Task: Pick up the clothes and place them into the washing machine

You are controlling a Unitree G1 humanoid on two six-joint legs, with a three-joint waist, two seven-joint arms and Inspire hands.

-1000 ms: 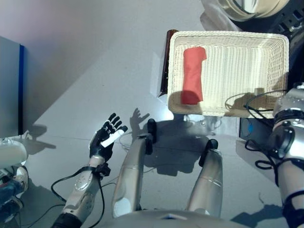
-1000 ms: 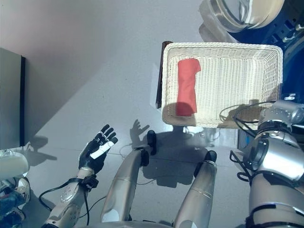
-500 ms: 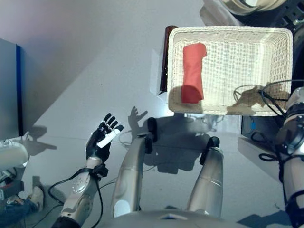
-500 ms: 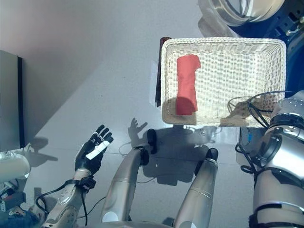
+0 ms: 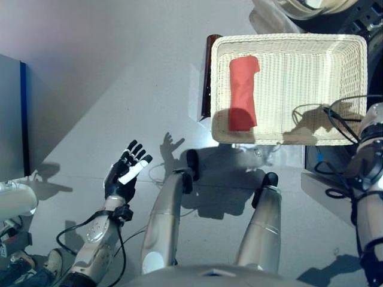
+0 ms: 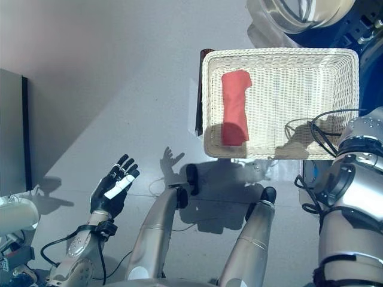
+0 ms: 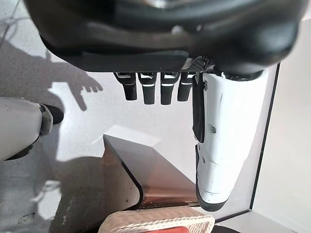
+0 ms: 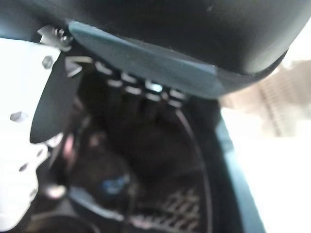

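Left eye view shows our left hand (image 5: 122, 174) held out well to the left of the white woven rectangular basket (image 5: 353, 89), fingers straight and spread, palm empty. Compared with a second ago it has drifted a little further left, away from the basket, while the whole picture has shifted slightly, so part of that is our head moving. The folded red cloth (image 5: 242, 92) lies where it lay before, flat against the basket's left wall, untouched and well apart from both hands. The basket rests on a dark stand (image 5: 206, 78) beyond our left hand.

Our right hand (image 8: 141, 104) appears only in its own wrist view, where the dark fingers point away into a shadowed, cluttered space; they look fairly straight and hold nothing we can make out. In the eye views the right arm shows, beside the basket's near right corner.

The round glass door of the washing machine (image 6: 302, 13) sits past the basket's far edge. We judge the task is already under way, with our right hand opening in the washing machine, but neither hand has closed in on the red cloth.

No brand, label or writing is legible in any view.
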